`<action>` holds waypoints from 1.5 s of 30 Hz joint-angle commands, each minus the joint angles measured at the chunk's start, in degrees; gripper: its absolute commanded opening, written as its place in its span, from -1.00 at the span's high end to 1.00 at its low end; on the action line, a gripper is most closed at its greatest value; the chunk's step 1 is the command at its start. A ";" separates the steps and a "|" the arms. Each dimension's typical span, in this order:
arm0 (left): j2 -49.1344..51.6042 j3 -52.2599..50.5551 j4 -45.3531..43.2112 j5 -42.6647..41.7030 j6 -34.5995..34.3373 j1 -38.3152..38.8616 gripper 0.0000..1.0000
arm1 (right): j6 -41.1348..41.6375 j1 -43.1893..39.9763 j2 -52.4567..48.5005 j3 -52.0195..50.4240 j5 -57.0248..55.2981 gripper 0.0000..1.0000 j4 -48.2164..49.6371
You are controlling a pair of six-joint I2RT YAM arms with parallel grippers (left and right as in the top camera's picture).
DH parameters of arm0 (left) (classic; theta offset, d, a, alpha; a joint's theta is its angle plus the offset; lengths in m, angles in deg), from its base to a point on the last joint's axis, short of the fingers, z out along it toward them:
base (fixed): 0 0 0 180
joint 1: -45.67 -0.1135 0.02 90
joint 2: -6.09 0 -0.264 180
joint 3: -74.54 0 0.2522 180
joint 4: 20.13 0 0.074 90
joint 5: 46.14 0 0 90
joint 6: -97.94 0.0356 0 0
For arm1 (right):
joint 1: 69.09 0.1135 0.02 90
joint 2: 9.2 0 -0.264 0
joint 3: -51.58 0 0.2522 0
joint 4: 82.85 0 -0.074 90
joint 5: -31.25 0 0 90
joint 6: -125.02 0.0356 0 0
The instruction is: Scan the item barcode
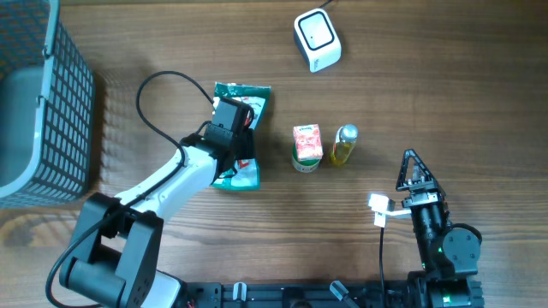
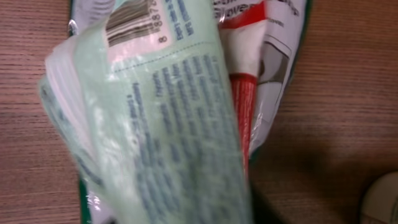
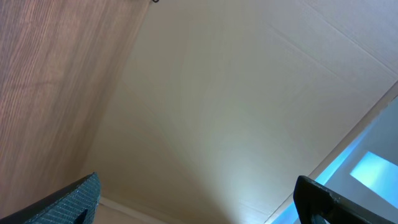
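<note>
The packet [image 2: 168, 124] fills my left wrist view, crumpled, with its barcode [image 2: 129, 23] showing at the far end of the pale green face. From above it lies on a larger green packet left of centre, right under my left jaws; whether they pinch it or stand spread I cannot tell. To scan well, I judge I need a firm hold away from the barcode, the film kept flat, and that face turned to the scanner [image 1: 317, 39] at the far edge. The carton [image 1: 306, 144] and bottle [image 1: 344, 145] stand just right of the packet, so I would lift clear of them. The basket [image 1: 51, 111] sits far left. My right jaws are spread wide and empty at the front right
</note>
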 commanded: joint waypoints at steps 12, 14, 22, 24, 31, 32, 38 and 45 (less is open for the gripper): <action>-1.95 7.96 11.45 0.35 6.19 0.48 -1.00 | -2.38 0.15 -0.04 -0.02 0.74 -1.00 0.11; -1.95 7.96 12.41 0.37 7.45 0.48 -1.00 | -2.38 0.15 -0.04 -0.02 0.74 -1.00 0.11; -2.36 11.15 13.16 1.03 8.11 -2.69 -0.90 | -2.38 0.15 -0.04 -0.02 0.74 -1.00 0.11; -1.95 10.99 14.14 1.03 8.11 -4.98 -0.51 | -2.40 0.15 -0.04 -0.02 0.74 -1.00 0.11; 1.90 10.71 14.73 -5.81 8.15 -10.36 0.92 | -2.40 0.15 -0.04 -0.02 0.74 -1.00 0.11; 1.92 10.73 14.49 -6.86 8.15 -10.80 0.92 | -2.38 0.15 -0.04 -0.02 0.74 -1.00 0.11; 1.81 12.17 14.51 -12.17 8.13 -11.69 0.92 | -2.38 0.15 -0.04 -0.02 0.72 -1.00 0.11; 6.49 10.01 16.98 -9.42 8.13 -10.62 0.92 | -2.40 0.15 -0.04 -0.02 0.72 -1.00 0.11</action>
